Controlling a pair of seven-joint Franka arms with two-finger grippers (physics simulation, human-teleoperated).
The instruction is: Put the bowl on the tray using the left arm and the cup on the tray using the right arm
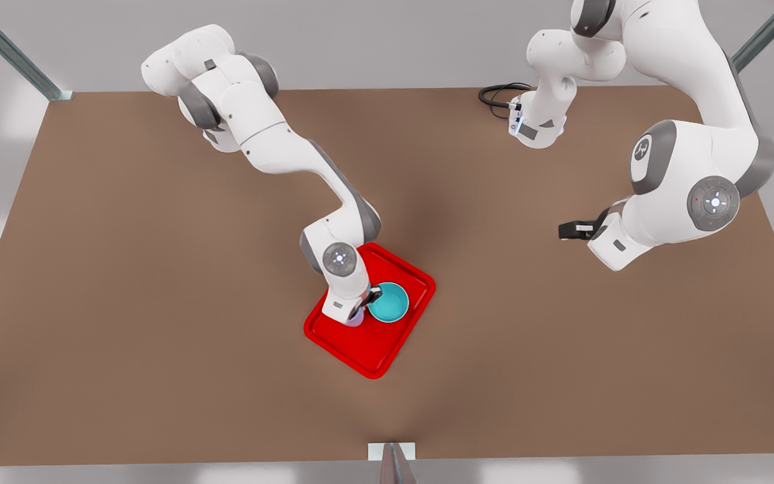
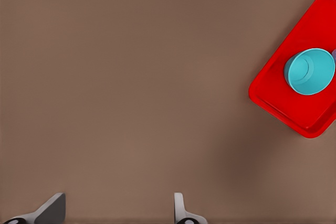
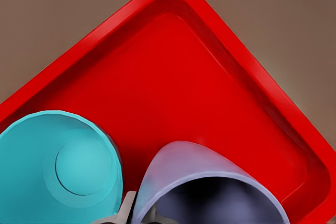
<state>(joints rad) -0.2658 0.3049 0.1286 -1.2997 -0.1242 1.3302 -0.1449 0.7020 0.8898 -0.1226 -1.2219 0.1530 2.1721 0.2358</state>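
Right gripper (image 1: 364, 304): over the tray (image 1: 350, 349), fingers pinching the cup's (image 3: 210, 192) rim.
Cup: in its grip, on the tray.
Bowl (image 1: 388, 302): just beside it, on the tray, not quite touching the cup.
Left gripper (image 1: 567, 230): spread wide, holding nothing, above bare table (image 1: 158, 302), well apart from the tray.
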